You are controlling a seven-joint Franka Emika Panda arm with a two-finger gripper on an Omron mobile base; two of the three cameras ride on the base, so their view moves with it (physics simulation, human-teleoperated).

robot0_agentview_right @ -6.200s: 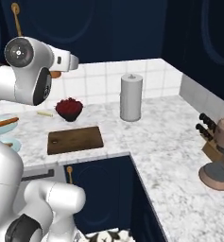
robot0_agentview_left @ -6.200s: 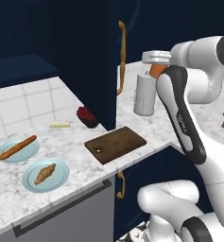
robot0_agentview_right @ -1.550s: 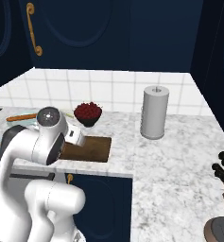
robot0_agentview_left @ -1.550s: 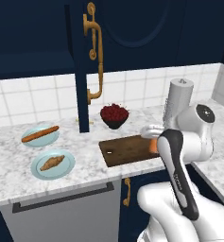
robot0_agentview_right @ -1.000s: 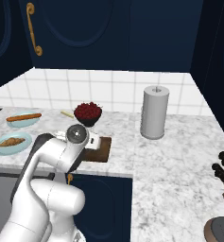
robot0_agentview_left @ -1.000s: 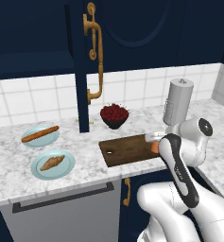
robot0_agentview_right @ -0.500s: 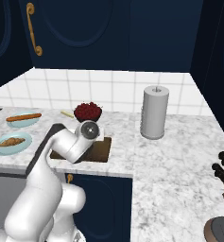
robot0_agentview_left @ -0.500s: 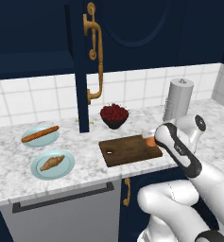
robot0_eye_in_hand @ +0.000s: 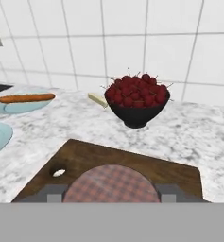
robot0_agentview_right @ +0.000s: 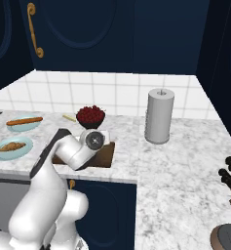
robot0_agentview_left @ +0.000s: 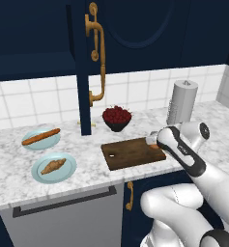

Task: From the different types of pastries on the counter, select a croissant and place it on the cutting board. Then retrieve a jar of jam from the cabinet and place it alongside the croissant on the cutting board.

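While the gripper (robot0_eye_in_hand: pixel 111 194) sits low over the board (robot0_eye_in_hand: pixel 132 165), bottom centre of hand view, it's clamped on the jam jar (robot0_eye_in_hand: pixel 111 185), lid up, prob. to set it down. Croissant (robot0_agentview_left: pixel 53 166) sits on its plate (robot0_agentview_left: pixel 66 170), left on tabletop (robot0_agentview_left: pixel 19 173), not on board yet.

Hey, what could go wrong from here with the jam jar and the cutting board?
The gripper holds the jar of jam low over the cutting board's edge nearest the arm. Released there, it might land half off and tip. The croissant lies on its blue plate, not the board, so that step looks skipped. The open cabinet door hangs between plate and board and may block a reach.
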